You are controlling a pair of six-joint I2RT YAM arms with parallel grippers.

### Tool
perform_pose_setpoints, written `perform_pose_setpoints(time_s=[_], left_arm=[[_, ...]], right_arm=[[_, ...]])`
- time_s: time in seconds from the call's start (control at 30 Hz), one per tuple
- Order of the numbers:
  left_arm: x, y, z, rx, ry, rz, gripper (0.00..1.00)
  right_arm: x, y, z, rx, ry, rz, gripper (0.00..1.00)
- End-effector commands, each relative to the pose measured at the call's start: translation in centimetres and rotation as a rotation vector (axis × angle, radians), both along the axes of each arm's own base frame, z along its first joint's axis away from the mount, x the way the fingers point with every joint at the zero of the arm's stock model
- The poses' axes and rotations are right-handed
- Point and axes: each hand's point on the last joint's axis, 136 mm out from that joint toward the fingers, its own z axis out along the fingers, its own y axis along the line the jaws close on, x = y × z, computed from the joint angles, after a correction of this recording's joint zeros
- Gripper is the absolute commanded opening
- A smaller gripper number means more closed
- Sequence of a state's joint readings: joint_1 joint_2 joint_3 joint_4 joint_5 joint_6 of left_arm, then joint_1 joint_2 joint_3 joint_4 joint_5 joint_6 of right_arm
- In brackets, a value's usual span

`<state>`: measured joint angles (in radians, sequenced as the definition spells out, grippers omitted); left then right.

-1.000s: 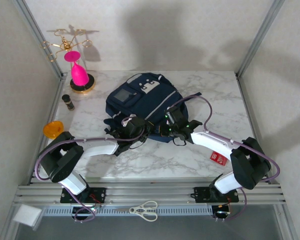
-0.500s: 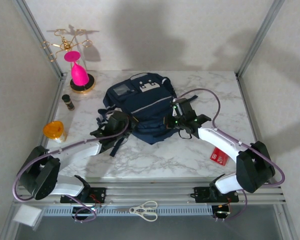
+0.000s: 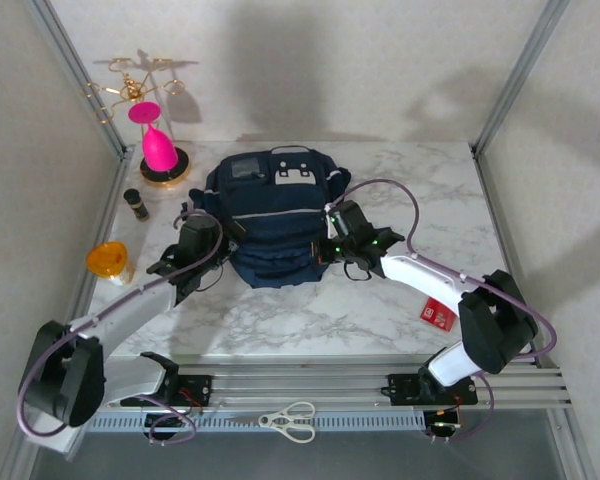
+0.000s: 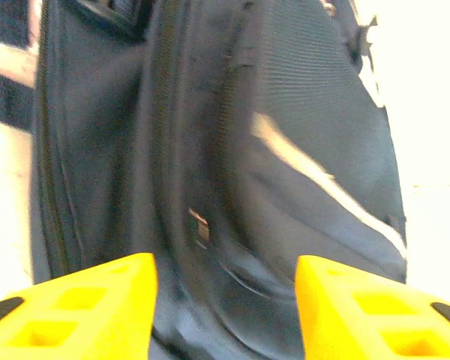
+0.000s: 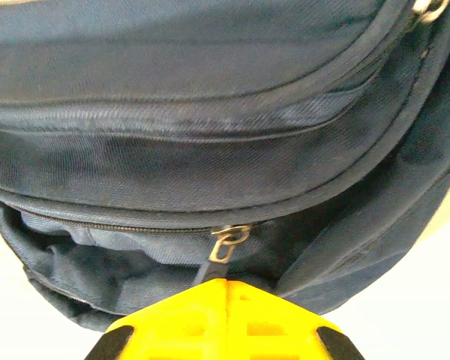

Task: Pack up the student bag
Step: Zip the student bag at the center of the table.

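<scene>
Item: student bag (image 3: 272, 215), mid-desk toward the far edge; opening step apparently in hand, right jaws clamped on the zipper pull (image 5: 223, 251), left jaws apart beside the fabric; next move likely draws the zip along.

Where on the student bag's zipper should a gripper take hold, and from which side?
The dark pull tab hanging from the slider, approached from the right side of the student bag. It dangles free of the fabric toward the arms, thin and flat for closed jaws; the right gripper appears to pinch it so.
</scene>
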<state>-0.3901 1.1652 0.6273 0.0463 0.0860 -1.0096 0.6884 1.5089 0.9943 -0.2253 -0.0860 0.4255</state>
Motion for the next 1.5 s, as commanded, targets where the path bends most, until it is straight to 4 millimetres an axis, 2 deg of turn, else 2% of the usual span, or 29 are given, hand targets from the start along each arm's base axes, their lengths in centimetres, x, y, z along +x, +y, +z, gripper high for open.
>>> perform_pose_setpoints(time_s=[0.0, 0.1, 0.17, 0.27, 0.43, 0.53, 0.7, 0.8, 0.93, 1.1, 1.27, 1.37, 1.47], left_arm=[[-1.8, -1.0, 0.5, -0.086, 0.001, 0.01, 0.55], [-2.6, -2.6, 0.5, -0.178, 0.007, 0.012, 0.57], [-2.9, -4.1, 0.7, -0.214, 0.003, 0.012, 0.58], [-2.6, -5.6, 0.9, -0.22, 0.004, 0.007, 0.58], [-1.8, -7.1, 1.0, -0.214, 0.002, -0.003, 0.57], [-1.7, -7.4, 0.7, -0.176, 0.008, -0.005, 0.58], [-1.5, -7.4, 0.2, -0.172, 0.011, 0.0, 0.6], [-1.5, -7.3, 0.0, -0.157, 0.017, 0.005, 0.6], [-1.5, -7.4, 0.0, -0.155, 0.014, -0.006, 0.6], [-1.5, -8.3, -0.1, -0.188, 0.023, -0.024, 0.61], [-1.7, -9.9, 0.3, -0.201, 0.023, -0.036, 0.61], [-1.9, -10.8, -0.3, -0.228, 0.051, -0.03, 0.61], [-1.7, -11.5, -0.3, -0.264, 0.063, -0.017, 0.6]], right_arm=[[1.8, -0.5, 2.6, -0.007, -0.091, 0.013, 0.12], [2.7, -1.3, 2.2, -0.038, -0.042, -0.046, 0.18], [2.2, -0.8, 1.6, -0.073, -0.021, -0.054, 0.29], [1.0, 0.6, 0.7, -0.124, 0.001, -0.051, 0.36], [0.6, -0.6, -1.3, -0.261, 0.046, -0.123, 0.41], [0.0, -0.1, -1.7, -0.269, 0.06, -0.125, 0.43], [0.4, 1.1, -3.1, -0.302, 0.084, -0.11, 0.39], [1.0, 0.8, -3.9, -0.348, 0.081, -0.129, 0.33], [1.1, -0.1, -4.8, -0.405, 0.087, -0.153, 0.31], [1.0, 0.0, -5.0, -0.402, 0.09, -0.147, 0.18], [1.2, 0.5, -3.1, -0.359, 0.045, -0.117, 0.08], [0.9, 1.8, -1.5, -0.281, 0.021, -0.058, 0.0], [0.3, 2.3, 0.0, -0.222, 0.0, -0.022, 0.0]])
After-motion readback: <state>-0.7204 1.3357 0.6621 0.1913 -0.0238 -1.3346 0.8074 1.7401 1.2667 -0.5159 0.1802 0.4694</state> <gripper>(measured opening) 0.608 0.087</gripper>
